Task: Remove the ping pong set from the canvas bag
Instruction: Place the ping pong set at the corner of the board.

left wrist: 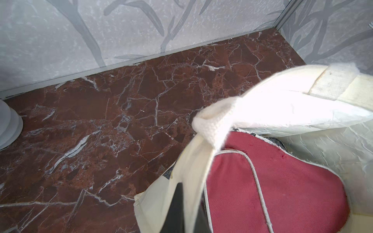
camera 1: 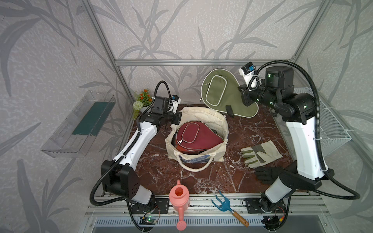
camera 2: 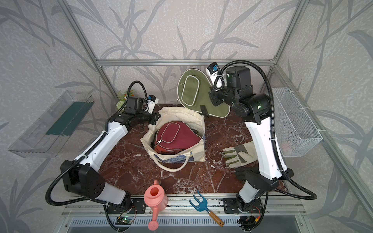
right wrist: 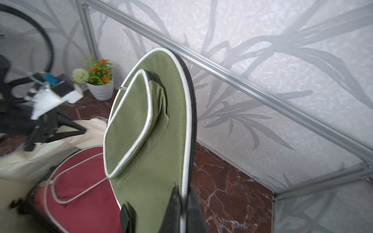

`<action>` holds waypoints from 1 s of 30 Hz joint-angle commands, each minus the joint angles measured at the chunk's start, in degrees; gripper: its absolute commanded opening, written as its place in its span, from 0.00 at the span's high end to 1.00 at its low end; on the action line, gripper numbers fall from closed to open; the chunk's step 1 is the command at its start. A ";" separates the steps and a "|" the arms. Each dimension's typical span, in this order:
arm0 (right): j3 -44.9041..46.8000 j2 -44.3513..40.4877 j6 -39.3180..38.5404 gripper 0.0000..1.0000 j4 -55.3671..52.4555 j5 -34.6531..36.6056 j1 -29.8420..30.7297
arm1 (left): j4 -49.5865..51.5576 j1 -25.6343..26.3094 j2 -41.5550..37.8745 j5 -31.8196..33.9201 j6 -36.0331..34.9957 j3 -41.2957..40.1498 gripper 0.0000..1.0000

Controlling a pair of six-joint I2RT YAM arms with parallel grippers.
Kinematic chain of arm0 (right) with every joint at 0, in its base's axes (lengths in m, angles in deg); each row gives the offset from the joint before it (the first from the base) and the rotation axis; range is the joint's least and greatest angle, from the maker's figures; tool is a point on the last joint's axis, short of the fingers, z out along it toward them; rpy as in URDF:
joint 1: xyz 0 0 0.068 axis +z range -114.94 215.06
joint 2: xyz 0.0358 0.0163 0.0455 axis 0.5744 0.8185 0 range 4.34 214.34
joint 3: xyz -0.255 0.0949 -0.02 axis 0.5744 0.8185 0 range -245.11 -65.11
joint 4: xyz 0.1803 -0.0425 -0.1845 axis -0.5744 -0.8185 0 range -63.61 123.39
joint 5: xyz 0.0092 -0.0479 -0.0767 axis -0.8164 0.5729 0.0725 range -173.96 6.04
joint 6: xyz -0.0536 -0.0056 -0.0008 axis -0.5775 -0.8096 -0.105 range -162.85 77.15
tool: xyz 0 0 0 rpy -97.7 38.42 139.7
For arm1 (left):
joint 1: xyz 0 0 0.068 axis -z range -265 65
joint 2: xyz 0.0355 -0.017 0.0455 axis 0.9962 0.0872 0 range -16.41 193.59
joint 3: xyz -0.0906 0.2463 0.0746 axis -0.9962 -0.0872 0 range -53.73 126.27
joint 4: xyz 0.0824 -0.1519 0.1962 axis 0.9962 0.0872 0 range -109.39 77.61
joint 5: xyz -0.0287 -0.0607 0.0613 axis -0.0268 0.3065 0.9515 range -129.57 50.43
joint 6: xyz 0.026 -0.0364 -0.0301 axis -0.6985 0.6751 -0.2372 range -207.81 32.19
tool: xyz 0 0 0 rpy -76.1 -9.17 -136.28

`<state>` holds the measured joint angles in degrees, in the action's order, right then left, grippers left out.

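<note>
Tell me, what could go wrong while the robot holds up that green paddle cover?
1. The right gripper pinches the olive cover only at its edge, high above the table, so it might slip out and fall.
2. The left gripper pinches just the rim of the canvas bag. A tug could drag or tip the soft bag, with the maroon cover still inside.

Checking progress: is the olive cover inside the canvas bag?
No, the right gripper holds the olive cover in the air, outside the canvas bag.
</note>
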<state>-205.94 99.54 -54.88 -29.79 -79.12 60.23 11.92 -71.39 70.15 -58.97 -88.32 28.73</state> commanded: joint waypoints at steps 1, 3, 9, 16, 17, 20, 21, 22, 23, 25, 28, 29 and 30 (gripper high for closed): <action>6.15 -3.87 1.97 1.00 2.98 6.22 -4.01 | -1.15 0.15 -2.27 0.43 -1.68 -0.30 1.00; 13.67 -6.92 2.95 1.00 7.54 8.57 -5.88 | -1.63 0.09 -2.45 0.33 -1.52 -0.69 1.00; 37.12 -13.21 9.21 1.00 21.61 12.77 -8.68 | -2.46 0.11 -2.74 -0.83 -1.07 -1.40 1.00; 56.48 -12.68 20.48 1.00 38.79 9.66 -11.55 | -3.01 0.10 -2.94 -1.43 -0.56 -2.56 1.00; 58.81 -12.20 22.37 1.00 42.00 8.85 -12.10 | -2.99 0.15 -2.88 -1.48 -0.50 -2.70 1.00; 66.32 -11.18 29.26 1.00 52.25 5.14 -14.19 | -3.01 0.13 -2.42 -1.56 -0.37 -2.94 1.00; 69.02 -10.80 31.65 1.00 56.16 4.47 -14.67 | -3.01 0.14 -2.20 -1.51 -0.33 -3.00 1.00; 70.93 -10.46 33.41 1.00 58.83 4.53 -14.92 | -3.01 0.19 -2.00 -1.52 -0.24 -2.86 1.00; 72.88 -9.88 35.09 1.00 61.25 5.30 -15.05 | -3.07 0.14 -1.82 -1.73 -0.04 -2.81 1.00; 76.20 -9.12 37.39 1.00 65.18 6.79 -15.23 | -3.27 0.20 -1.32 -2.30 0.35 -2.65 1.00; 81.05 -7.40 40.48 1.00 71.11 8.04 -16.42 | -3.03 0.19 -0.51 -2.66 0.60 -2.26 1.00; 82.49 -6.91 41.10 1.00 72.99 8.16 -16.99 | -2.95 0.19 -0.16 -2.61 0.54 -2.12 1.00; 83.85 -6.36 41.80 1.00 74.53 8.05 -17.67 | -2.75 0.20 0.13 -2.62 0.60 -1.91 1.00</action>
<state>-124.26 92.28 -18.71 32.42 -72.26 44.08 9.51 -71.39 69.30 -60.56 -87.75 26.52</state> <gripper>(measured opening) 0.072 0.064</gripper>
